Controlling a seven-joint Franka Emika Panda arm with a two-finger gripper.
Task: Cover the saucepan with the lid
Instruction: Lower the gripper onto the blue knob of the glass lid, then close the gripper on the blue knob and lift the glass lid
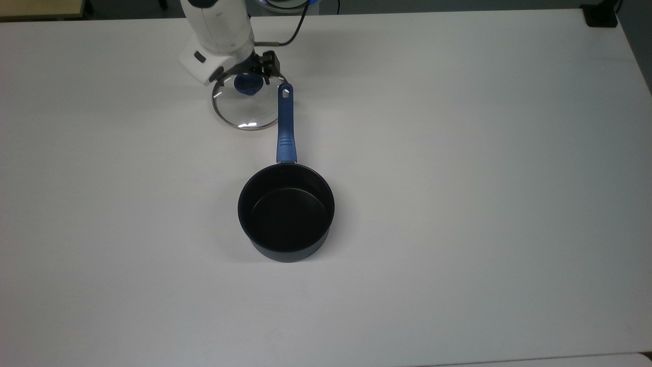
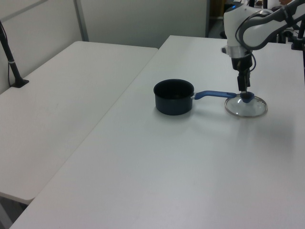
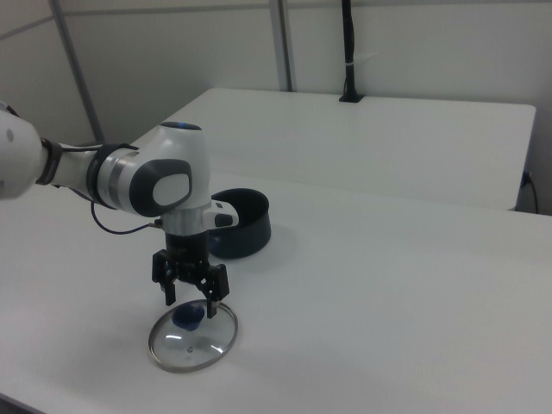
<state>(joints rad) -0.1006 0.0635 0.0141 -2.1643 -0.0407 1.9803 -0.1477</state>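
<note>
Glass lid [image 3: 191, 336] lies flat beside saucepan [image 1: 286, 210] handle: rigid, breakable, slick; best grasped at blue knob [image 3: 188, 319]. Gripper [image 3: 190, 304] hovers above, fingers apart

We see the lid [image 1: 246, 104] lying flat on the white table, knob up: clear glass disc, steel rim, blue round knob [image 1: 248, 84] off-centre toward the top view's top edge. The saucepan [image 1: 286, 210] stands upright and uncovered, black inside, dark blue outside. Its long blue handle [image 1: 285, 125] points toward the top view's top, hole at the end, its tip overlapping the lid's rim on the top view's right.
</note>
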